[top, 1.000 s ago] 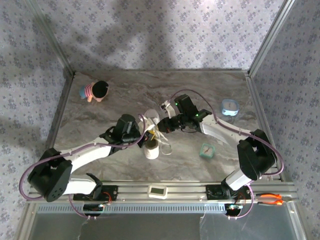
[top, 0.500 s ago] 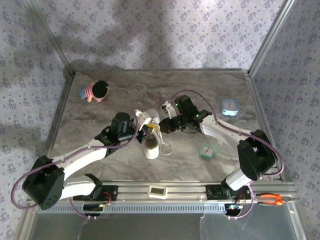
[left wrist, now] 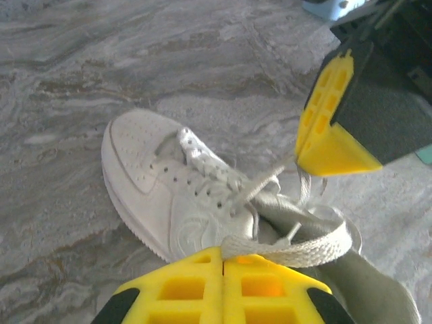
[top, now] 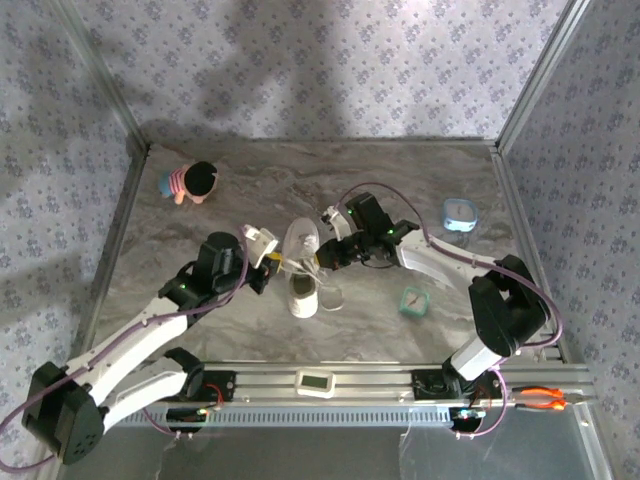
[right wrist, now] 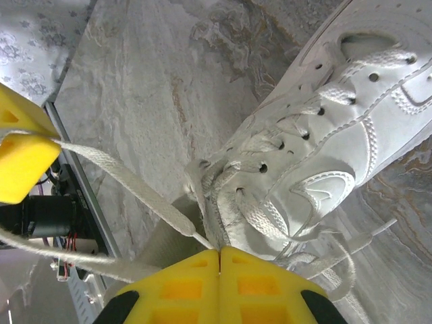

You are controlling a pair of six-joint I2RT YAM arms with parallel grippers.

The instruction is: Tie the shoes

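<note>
Shoe: white sneaker at mid-table, on its sole, between our two grippers, its laces spread out to both sides.
Long axis: 6 to 12 in the top view, with the heel at 6 towards the bases and the toe at 12.
Left gripper: just beside the shoe at its 9. The pads are pressed together and a flat strand of the laces is caught at their tips.
Right gripper: just beside the shoe at its 3. The pads are tight together, and a strand end runs into the seam between them.
Nearer arm: about even, though we put the right slightly closer.
Key relation: the strands leave the tongue towards 9 and 3, across the long axis.
Next move: we judge that tightening calls for opposite pulls along 9 and 3, balanced so the shoe does not slide.
</note>
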